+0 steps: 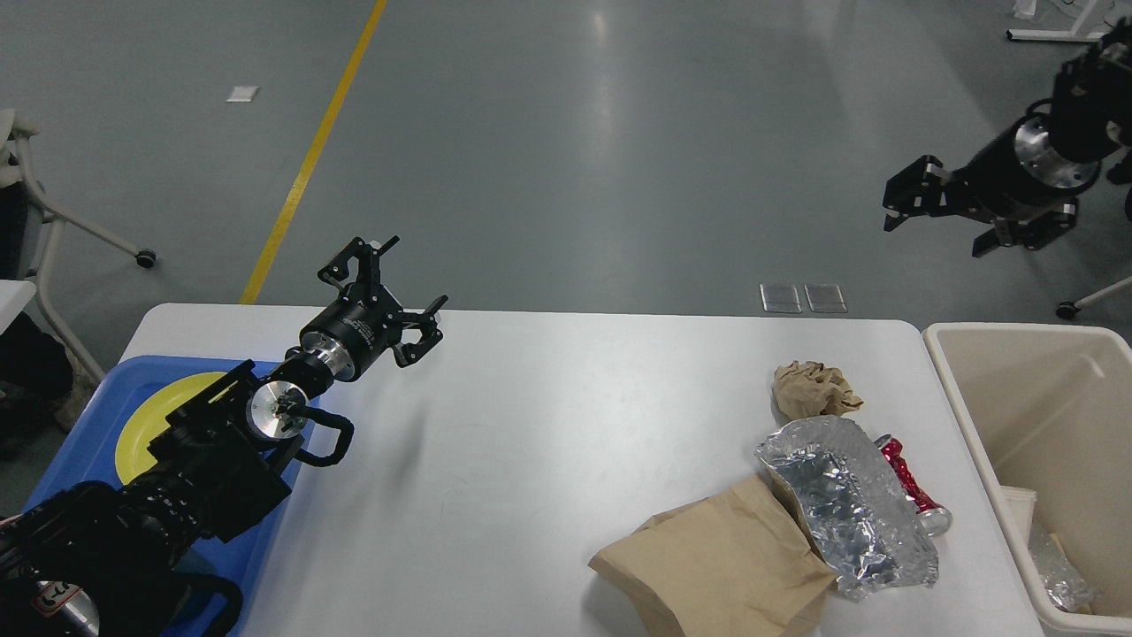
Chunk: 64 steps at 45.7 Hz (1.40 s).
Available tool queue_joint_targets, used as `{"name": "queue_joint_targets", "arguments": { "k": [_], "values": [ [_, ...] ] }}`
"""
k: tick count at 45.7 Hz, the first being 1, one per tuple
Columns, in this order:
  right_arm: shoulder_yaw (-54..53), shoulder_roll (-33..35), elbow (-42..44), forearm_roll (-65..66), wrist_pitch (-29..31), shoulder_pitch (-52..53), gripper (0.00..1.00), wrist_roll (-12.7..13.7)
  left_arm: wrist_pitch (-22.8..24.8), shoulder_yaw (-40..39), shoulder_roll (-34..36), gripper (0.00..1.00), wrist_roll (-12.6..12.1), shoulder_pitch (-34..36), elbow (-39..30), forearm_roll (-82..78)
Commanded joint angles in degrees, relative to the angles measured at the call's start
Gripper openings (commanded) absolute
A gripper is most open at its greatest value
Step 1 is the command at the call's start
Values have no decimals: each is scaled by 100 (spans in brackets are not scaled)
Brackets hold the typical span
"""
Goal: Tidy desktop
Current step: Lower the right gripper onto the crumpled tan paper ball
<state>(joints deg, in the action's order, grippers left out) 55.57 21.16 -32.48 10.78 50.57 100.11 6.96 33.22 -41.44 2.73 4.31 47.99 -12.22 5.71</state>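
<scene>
The white desktop (548, 442) holds litter at its right: a crumpled brown paper ball (814, 389), a crinkled silver foil bag (845, 504), a crushed red can (911, 482) beside the foil, and a flat brown paper bag (725, 566) at the front edge. My left gripper (416, 272) is open and empty, held above the table's far left part. My right gripper (933, 232) is open and empty, raised high beyond the table's far right corner, above and behind the bin.
A beige bin (1017, 389) stands off the table's right edge with foil and paper scraps inside. A blue tray (88, 425) with a yellow plate (164, 411) sits at the left, partly under my left arm. Wheeled chair legs stand on the floor behind.
</scene>
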Motion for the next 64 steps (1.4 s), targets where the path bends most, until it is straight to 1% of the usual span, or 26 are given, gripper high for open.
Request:
{"name": "queue_joint_targets", "arguments": {
  "k": [1, 9, 14, 22, 32, 36, 45, 64],
  "values": [
    [445, -699, -250, -6, -47, 368, 100, -10, 0, 5, 0, 97, 0, -9, 0, 0],
    [489, -1447, -259, -23, -126, 264, 100, -10, 0, -4, 0, 97, 0, 0, 0, 0],
    [507, -1851, -189, -32, -311, -140, 100, -10, 0, 5, 0, 97, 0, 0, 0, 0],
    [551, -2080, -13, -6, -829, -896, 100, -10, 0, -4, 0, 97, 0, 0, 0, 0],
    [621, -2212, 672, 3, -1734, -1924, 100, -1, 0, 5, 0, 97, 0, 0, 0, 0],
    [735, -2239, 813, -6, -1928, -2171, 100, -10, 0, 5, 0, 97, 0, 0, 0, 0],
    [859, -2230, 1296, -6, -1955, -2751, 100, -19, 0, -4, 0, 97, 0, 0, 0, 0],
    [859, -2221, 1736, 3, -2104, -3393, 100, -45, 0, 5, 0, 97, -9, 0, 0, 0]
  ]
}}
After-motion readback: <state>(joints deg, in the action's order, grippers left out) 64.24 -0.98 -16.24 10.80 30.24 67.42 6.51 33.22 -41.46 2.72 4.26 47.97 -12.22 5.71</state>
